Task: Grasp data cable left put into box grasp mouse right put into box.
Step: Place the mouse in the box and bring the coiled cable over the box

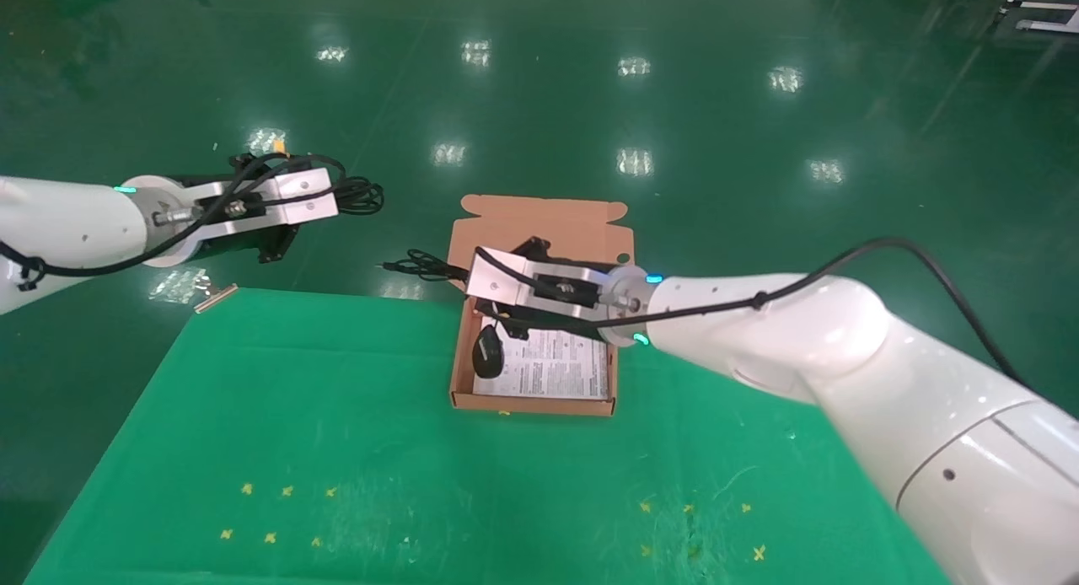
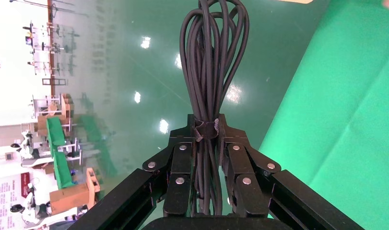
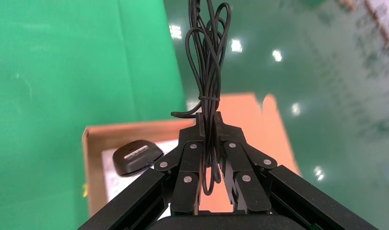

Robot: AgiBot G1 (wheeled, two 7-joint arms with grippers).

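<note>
Right end effector over box, mouse just beside

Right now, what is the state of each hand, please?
Left hand: closed on the data cable, held off the table.
Right hand: closed on the mouse's cord; the mouse lies in the box.

Data cable loops' tops cut off by wrist view's edge

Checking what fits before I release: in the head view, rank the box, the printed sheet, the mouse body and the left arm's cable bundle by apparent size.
1. box
2. printed sheet
3. mouse body and data cable: alike, and the cable is nearer, so unranked.
</note>
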